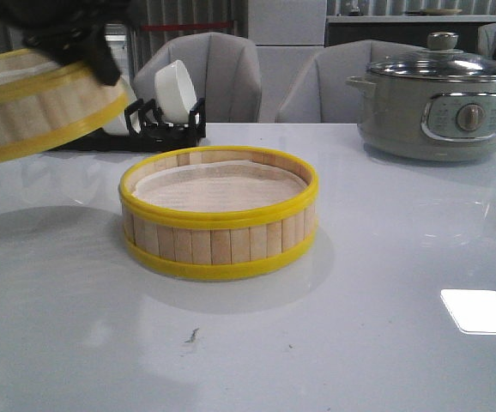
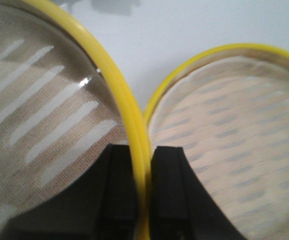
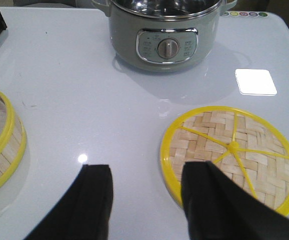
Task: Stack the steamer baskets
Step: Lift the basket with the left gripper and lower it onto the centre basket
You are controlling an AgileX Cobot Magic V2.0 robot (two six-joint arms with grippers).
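Yellow-rimmed steamer basket (image 1: pixel 218 219) sat mid-worktop (image 1: pixel 359 343); second basket (image 1: pixel 38 107) hung tilted at far left, left tool (image 2: pixel 144 165) clamped on its rim. Looked light, stiff, thin-walled; rim likely best hold, liner probably flimsy. Right tool (image 3: pixel 144 200) hung spread, holding nothing. Only right wrist view showed woven lid (image 3: pixel 232 155) flat near grey pot (image 3: pixel 167 35); left wrist view alone showed pinch.
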